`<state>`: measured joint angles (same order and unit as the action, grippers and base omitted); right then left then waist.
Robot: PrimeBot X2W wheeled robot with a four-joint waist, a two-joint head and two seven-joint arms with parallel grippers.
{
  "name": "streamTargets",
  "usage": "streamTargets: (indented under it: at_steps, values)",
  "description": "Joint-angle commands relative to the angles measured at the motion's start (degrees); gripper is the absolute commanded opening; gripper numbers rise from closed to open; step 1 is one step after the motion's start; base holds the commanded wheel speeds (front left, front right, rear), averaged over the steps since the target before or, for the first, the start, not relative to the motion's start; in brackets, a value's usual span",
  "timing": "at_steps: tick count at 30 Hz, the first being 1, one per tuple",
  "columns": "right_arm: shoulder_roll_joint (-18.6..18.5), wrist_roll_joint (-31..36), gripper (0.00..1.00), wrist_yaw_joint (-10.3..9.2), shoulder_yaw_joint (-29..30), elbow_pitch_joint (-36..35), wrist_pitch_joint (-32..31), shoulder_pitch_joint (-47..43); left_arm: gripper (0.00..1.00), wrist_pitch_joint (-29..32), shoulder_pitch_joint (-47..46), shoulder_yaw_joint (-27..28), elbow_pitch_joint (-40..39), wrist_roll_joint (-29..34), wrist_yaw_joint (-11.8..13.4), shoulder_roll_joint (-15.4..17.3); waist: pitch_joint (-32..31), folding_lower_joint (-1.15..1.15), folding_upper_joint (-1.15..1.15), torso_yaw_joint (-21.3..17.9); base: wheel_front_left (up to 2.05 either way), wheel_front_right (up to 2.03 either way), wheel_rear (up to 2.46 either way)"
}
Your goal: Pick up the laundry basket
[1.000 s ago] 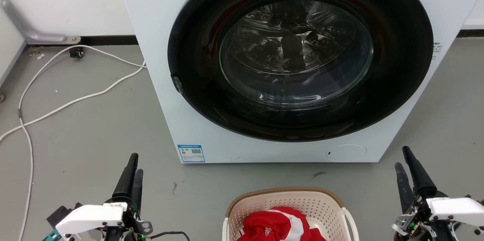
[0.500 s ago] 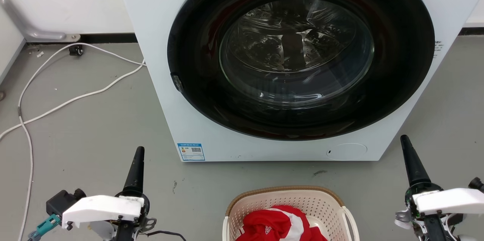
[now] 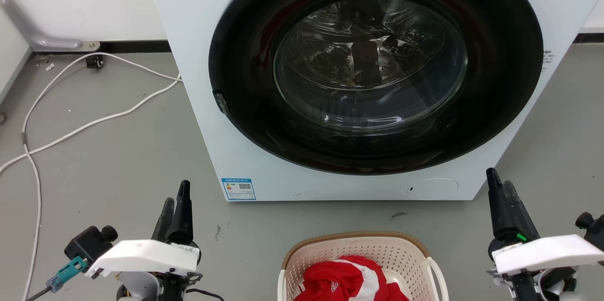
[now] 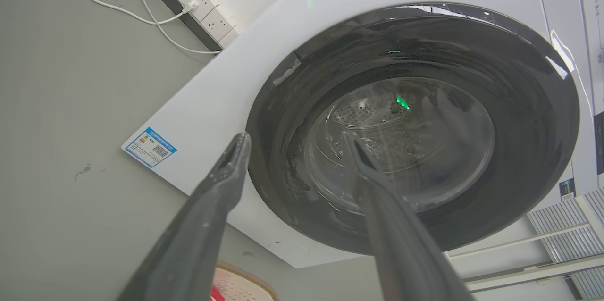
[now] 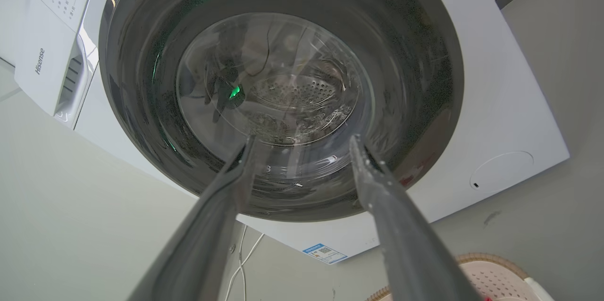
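Laundry basket: cream perforated walls, brown woven rim, white handle (red garment inside) | left wrist view: wall sockets | left jaws, right jaws: parted, empty

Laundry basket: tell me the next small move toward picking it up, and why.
Probably swing both hands inward and down to the sides of the basket. The left hand and right hand are open, wide of it on either side, pointing toward the washing machine and touching nothing.
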<state>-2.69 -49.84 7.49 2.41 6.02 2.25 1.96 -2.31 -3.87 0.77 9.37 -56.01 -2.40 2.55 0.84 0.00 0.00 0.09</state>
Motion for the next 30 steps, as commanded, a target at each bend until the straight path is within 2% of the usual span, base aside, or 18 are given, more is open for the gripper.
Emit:
streamTargets:
  at_steps: [1,18,30]
  values:
    - [-0.16,3.24,1.0,0.0,-0.23,-1.4,0.79,-0.03,1.0,-0.76,-0.29,-0.33,-1.2,2.76,0.42,0.24,-0.02,0.0,0.0,0.02,0.0,0.0,0.0]
    - [-0.19,17.1,1.0,0.0,-1.41,-2.88,3.99,-1.6,1.0,-3.93,0.58,-2.42,-1.98,16.3,1.47,0.29,-0.23,0.0,0.0,0.09,0.0,0.0,0.0]
    - [-0.21,24.61,1.0,0.0,-2.19,-3.68,5.8,-2.57,1.0,-5.75,1.25,-3.51,-1.96,23.11,1.79,0.31,-0.36,0.0,0.0,0.14,0.0,0.0,0.0]
